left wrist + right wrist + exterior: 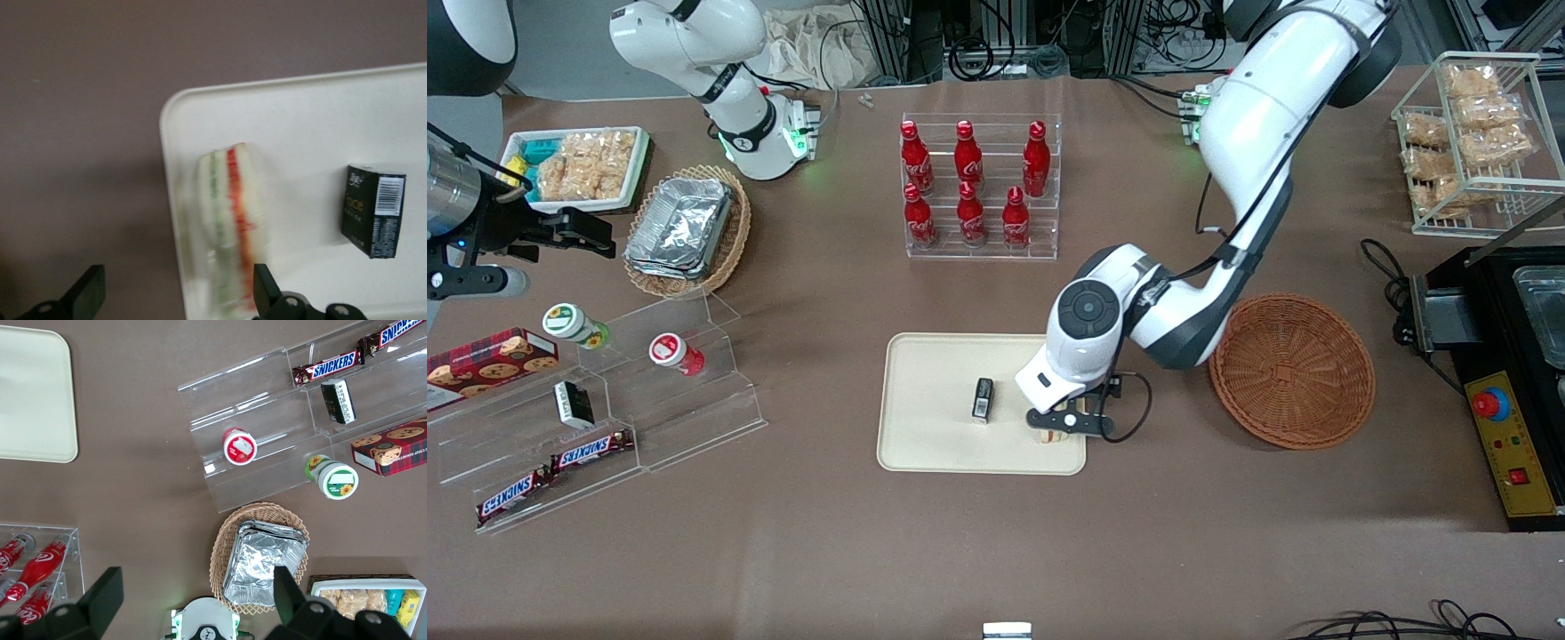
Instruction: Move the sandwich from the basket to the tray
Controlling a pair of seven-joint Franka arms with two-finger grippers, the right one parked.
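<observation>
Our end effector (1060,425) hangs over the tray (925,391) with fingers (263,283) spread apart around the sandwich (230,220), which we judge already rests there. With the basket (1291,370) empty, only withdrawal remains.
</observation>
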